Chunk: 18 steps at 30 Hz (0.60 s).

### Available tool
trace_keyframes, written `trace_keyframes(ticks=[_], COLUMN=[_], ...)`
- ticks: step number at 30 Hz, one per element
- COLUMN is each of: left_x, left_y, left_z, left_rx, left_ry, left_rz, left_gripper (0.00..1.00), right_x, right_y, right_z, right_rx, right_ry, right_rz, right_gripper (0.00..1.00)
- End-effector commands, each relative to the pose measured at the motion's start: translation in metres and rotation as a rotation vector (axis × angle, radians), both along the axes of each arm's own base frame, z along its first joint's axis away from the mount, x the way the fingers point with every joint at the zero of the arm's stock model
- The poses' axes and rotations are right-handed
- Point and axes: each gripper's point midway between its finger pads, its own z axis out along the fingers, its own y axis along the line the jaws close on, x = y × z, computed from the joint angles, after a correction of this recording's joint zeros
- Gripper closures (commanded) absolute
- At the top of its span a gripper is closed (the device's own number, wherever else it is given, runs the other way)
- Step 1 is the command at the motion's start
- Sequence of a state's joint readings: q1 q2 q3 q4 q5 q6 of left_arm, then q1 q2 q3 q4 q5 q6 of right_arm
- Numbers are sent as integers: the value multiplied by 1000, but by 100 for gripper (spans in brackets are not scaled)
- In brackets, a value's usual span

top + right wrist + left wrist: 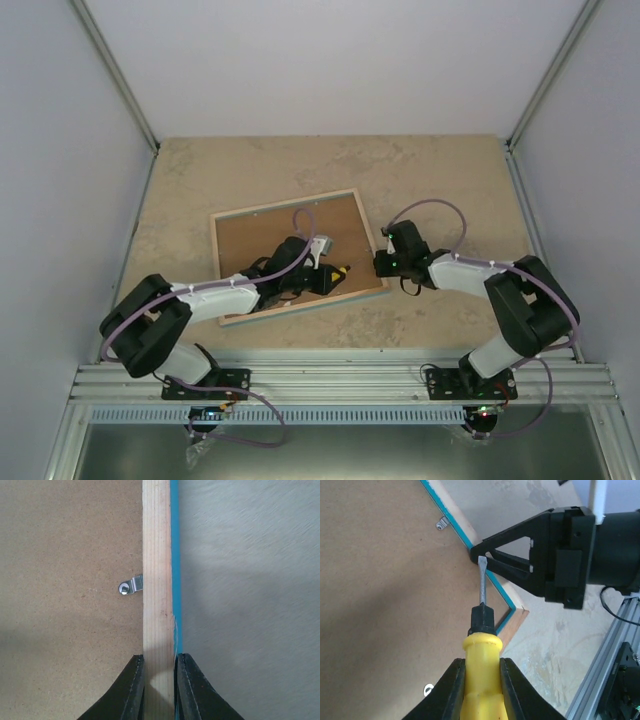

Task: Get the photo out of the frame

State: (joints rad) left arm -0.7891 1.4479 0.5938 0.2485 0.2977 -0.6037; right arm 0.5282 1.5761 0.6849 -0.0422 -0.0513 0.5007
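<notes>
The frame (285,200) lies face down on the table, its pale wood rim (157,580) and turquoise edge (174,555) showing around the brown backing board (380,605). The photo is hidden under that board. My left gripper (481,662) is shut on a yellow-handled screwdriver (481,680). Its blade tip (481,562) rests at the rim's inner edge, right by my right gripper's fingertips (476,550). My right gripper (159,662) is shut on the frame's right rim, one finger on the inside, one on the outside.
Small metal clips (131,586) (442,524) on the rim reach over the backing board. Another metal fitting (427,689) sits on the board near my left fingers. The beige table (440,180) stretches right of the frame. An aluminium rail (340,380) runs along the near edge.
</notes>
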Motion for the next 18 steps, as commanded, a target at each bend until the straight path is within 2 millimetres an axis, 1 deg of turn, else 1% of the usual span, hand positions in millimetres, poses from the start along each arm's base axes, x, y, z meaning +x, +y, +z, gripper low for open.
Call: trace_keyframes(ticks=[1, 2, 5, 8, 12, 18], left_x=[0, 0, 2, 2, -1, 0], left_y=[-2, -2, 0, -2, -7, -15], left_z=[-9, -10, -14, -18, -26, -25], left_rx=[28, 31, 56, 63, 69, 47], left_ry=[29, 30, 34, 38, 53, 52], left_rz=[23, 24, 47, 43, 28, 15], left_gripper=[100, 100, 100, 100, 100, 100], right_x=[-6, -9, -16, -24, -23, -24], right_y=[24, 28, 29, 34, 34, 39], right_z=[14, 14, 13, 14, 16, 15], right_rx=[135, 140, 165, 208, 203, 211], right_ry=[-5, 0, 11, -3, -14, -16], right_rz=[-77, -82, -135, -134, -144, -127], right_gripper=[100, 100, 99, 100, 100, 100])
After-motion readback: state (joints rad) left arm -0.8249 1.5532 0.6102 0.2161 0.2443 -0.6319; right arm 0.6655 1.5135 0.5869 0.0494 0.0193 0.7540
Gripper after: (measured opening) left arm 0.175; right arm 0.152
